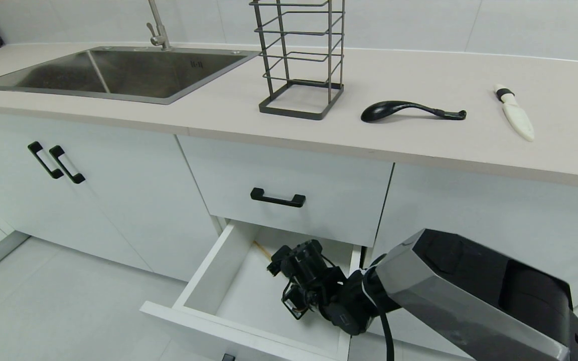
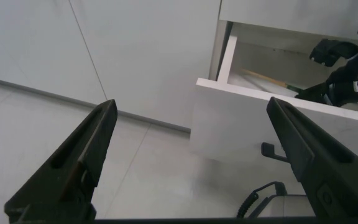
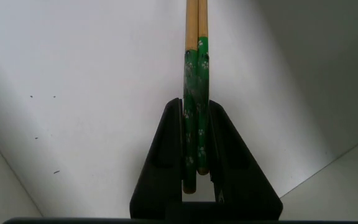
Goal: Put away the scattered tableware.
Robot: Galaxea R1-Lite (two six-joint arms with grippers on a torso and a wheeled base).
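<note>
My right gripper (image 1: pixel 275 264) is down inside the open white drawer (image 1: pixel 208 273), shut on a pair of chopsticks (image 3: pixel 195 93) with green patterned ends and bare wooden tips. The chopsticks (image 1: pixel 261 249) point toward the drawer's back. On the counter lie a black spoon (image 1: pixel 409 109) and a white knife (image 1: pixel 515 114) with a black band. My left gripper (image 2: pixel 191 109) hangs low outside the drawer front (image 2: pixel 241 127), open and holding nothing. From there, the right gripper (image 2: pixel 347 68) and chopsticks (image 2: pixel 266 78) show inside the drawer.
A dark wire rack (image 1: pixel 301 60) stands on the counter beside the steel sink (image 1: pixel 118 72). A shut drawer with a black handle (image 1: pixel 277 198) sits directly above the open one. Cabinet doors flank it, with tiled floor to the left.
</note>
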